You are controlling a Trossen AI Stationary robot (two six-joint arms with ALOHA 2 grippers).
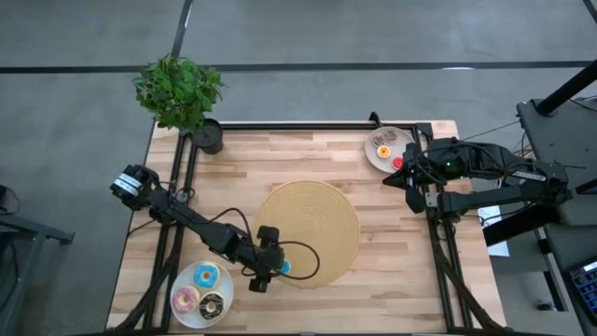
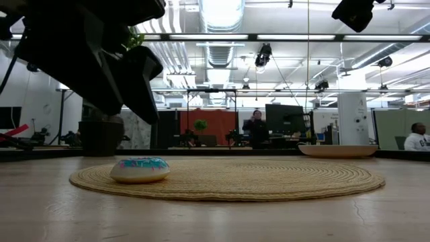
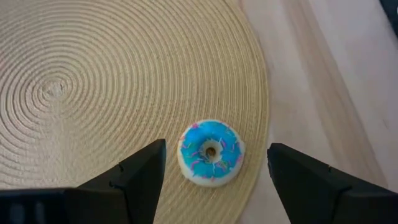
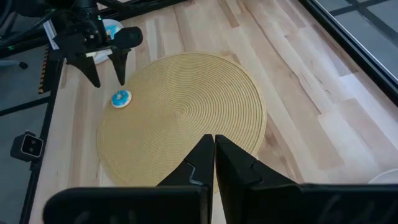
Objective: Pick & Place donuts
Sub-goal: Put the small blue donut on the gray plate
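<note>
a blue donut (image 3: 210, 152) lies flat on the round woven mat (image 1: 312, 224), near the mat's edge, and the left gripper (image 3: 214, 171) hangs just above it with its jaws spread wide and not touching it. the right gripper (image 4: 214, 152) waits beyond the mat's far side, jaws clenched on nothing.

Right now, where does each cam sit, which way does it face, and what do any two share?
High: overhead, straight down on the table; both arms show.
Low: table height, level across the woven mat into the room; left arm looms above.
Left wrist: above the blue donut, looking down between the open left gripper.
Right wrist: from the right side, across the mat past the shut right gripper toward the left arm.
Shared: all four show the blue donut on the mat's edge.
</note>
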